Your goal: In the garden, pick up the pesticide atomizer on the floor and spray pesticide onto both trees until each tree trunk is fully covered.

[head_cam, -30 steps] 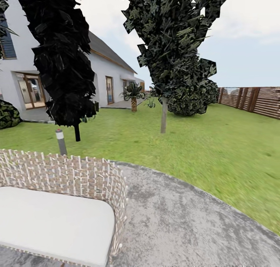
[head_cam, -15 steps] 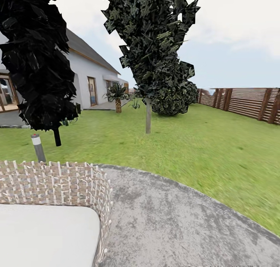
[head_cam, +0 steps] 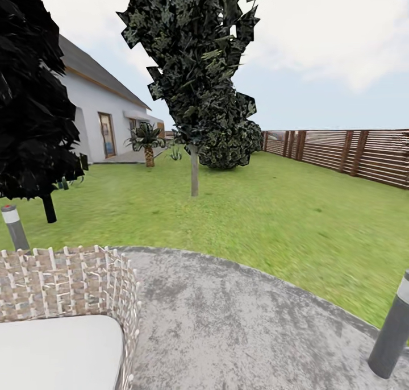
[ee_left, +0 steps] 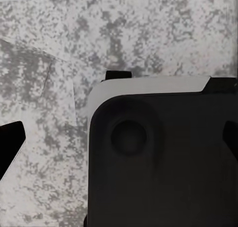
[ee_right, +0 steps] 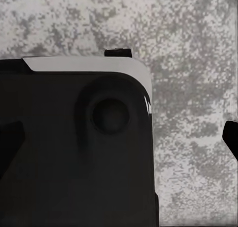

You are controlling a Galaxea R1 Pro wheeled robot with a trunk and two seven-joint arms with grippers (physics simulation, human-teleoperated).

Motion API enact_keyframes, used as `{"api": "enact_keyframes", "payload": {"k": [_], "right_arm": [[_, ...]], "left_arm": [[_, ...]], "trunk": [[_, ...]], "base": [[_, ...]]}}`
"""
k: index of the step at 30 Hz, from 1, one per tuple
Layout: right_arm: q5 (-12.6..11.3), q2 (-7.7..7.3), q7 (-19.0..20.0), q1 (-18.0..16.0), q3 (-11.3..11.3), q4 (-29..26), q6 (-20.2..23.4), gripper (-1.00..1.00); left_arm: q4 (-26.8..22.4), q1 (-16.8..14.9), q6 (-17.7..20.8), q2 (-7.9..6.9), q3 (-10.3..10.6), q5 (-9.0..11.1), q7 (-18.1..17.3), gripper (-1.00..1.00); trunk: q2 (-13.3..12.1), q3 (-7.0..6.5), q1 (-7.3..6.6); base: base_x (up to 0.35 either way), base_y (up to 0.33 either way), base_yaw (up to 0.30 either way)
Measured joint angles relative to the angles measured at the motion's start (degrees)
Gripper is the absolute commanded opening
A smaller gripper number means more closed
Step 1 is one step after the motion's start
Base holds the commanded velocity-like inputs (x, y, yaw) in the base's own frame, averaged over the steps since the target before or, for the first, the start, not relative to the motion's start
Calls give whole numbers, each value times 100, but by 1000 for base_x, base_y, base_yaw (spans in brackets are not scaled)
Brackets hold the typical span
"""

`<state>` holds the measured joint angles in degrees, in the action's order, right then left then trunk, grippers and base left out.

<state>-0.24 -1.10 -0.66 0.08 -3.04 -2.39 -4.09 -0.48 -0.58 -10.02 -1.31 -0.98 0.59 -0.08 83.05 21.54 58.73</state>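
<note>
The garden lawn (head_cam: 272, 208) stretches ahead to a brown slatted fence (head_cam: 352, 154). The pesticide atomizer is out of view, but the two trees are in view. Both wrist cameras look down at mottled grey paving. My left gripper (ee_left: 121, 140) is open, with dark fingertips (ee_left: 12, 142) at the picture's two sides and nothing between them. My right gripper (ee_right: 119, 137) is also open and empty, one fingertip (ee_right: 231, 137) showing at the edge. A black part of my own body lies under each gripper.
A round grey paved patch (head_cam: 238, 322) lies at my feet. A wicker sofa (head_cam: 68, 287) stands at the near left, grey bollards at far left (head_cam: 14, 226) and near right (head_cam: 392, 327). Dark conifers (head_cam: 193, 83), (head_cam: 34, 111), a small palm (head_cam: 147, 142) and a white house (head_cam: 102, 123) stand beyond.
The whole head picture has slid left, so the camera has turned right. More fence shows, the sofa has moved toward the left edge, and a bollard has entered at the lower right.
</note>
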Motion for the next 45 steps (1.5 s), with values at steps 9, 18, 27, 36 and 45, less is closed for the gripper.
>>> {"api": "enact_keyframes", "payload": {"k": [9,18,27,36,45], "right_arm": [[0,-2,-3,0,3,2,0,100],[0,-5,-6,0,-37,7,-4,100],[6,-11,4,0,-297,7,-8,100],[-1,-64,3,0,-385,0,-30,100],[14,-131,17,0,-939,-7,-135,100]], "left_arm": [[5,0,-70,7,-7,5,2,100],[3,0,-77,8,-17,150,0,100],[2,0,-87,5,-18,338,6,100],[1,0,-106,-11,-7,792,3,100],[6,0,-434,-22,-2,1046,0,100]], "trunk": [[0,-26,0],[0,-52,0],[0,-78,0],[0,-104,0],[0,-130,0]], "base": [[0,0,-278],[0,0,-278],[0,0,-278],[0,0,-278],[0,0,-278]]}}
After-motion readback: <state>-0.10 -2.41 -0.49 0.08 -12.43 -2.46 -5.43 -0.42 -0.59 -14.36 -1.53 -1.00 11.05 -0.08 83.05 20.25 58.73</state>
